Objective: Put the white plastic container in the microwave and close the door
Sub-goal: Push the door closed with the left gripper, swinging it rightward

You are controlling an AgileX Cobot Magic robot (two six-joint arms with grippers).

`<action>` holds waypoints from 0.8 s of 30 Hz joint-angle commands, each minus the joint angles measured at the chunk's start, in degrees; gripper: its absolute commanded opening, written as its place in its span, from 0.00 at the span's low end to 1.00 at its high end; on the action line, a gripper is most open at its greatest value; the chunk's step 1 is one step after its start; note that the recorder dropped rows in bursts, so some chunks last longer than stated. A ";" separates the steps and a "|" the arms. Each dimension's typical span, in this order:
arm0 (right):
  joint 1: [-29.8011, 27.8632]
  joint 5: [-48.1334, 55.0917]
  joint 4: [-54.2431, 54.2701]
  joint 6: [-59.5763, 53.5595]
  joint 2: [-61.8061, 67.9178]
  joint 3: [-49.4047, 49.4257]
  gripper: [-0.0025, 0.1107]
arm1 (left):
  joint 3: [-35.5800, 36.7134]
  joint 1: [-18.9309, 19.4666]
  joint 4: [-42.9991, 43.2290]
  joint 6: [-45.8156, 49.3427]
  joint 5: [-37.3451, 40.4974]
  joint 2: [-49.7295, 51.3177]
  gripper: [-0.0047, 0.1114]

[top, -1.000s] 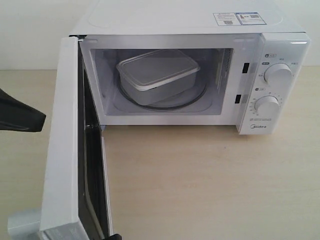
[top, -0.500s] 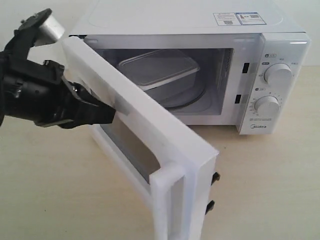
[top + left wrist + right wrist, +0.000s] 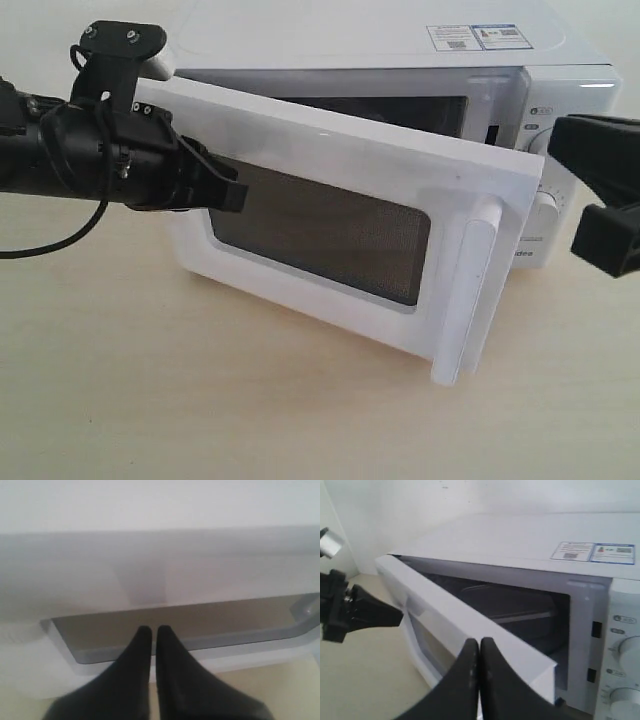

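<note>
The door [image 3: 330,160] has swung much nearer to shut than half a second ago, when it stood about halfway open. My left gripper [image 3: 232,196] has travelled round with it, and my right arm [image 3: 600,160], absent before, now enters the exterior view at the right edge in front of the control panel. The microwave [image 3: 350,40] sits on a pale wooden table [image 3: 200,400]. The door is hinged on the left of that view and is angled outward, leaving a wedge-shaped gap on its handle side. The vertical white handle [image 3: 470,290] is nearest the camera, beside the dark mesh window [image 3: 330,235]. The left gripper is clenched, its black fingers [image 3: 137,650] pressed together on nothing, with their tips against the door's outer face at the window's edge near the hinge side. The right gripper [image 3: 479,642] is likewise closed tight and empty, held in front of the door's free edge; I cannot tell if it touches it. The white plastic container [image 3: 510,605] is inside the microwave's cavity. The door hides it in the exterior view, and it is only dimly visible through the gap in the right wrist view.
</note>
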 commanded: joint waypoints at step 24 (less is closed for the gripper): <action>-0.05 8.17 -2.74 1.30 5.70 -1.14 0.02 | -5.34 -0.29 -0.42 1.67 -1.63 3.41 0.08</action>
